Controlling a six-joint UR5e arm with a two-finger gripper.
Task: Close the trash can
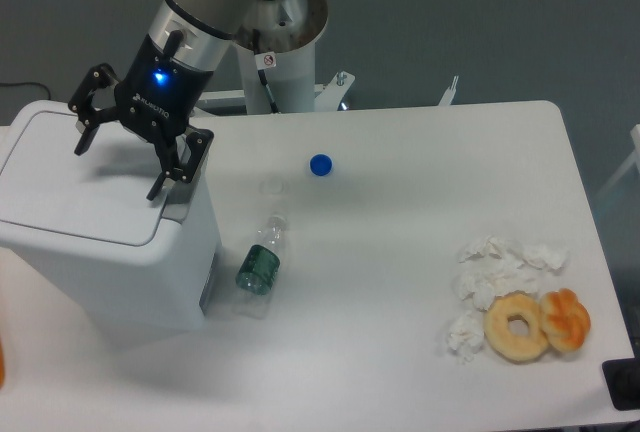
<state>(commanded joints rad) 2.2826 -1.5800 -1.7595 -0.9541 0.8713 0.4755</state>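
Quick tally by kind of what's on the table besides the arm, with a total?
Trash can: 1
Plastic bottle, lying on its side: 1
Blue bottle cap: 1
Donut: 1
Orange pastry: 1
Heap of crumpled white tissues: 1
Total: 6

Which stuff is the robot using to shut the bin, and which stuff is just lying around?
For the job:
trash can
gripper

Just lying about:
bottle
blue cap
tissues
donut
pastry
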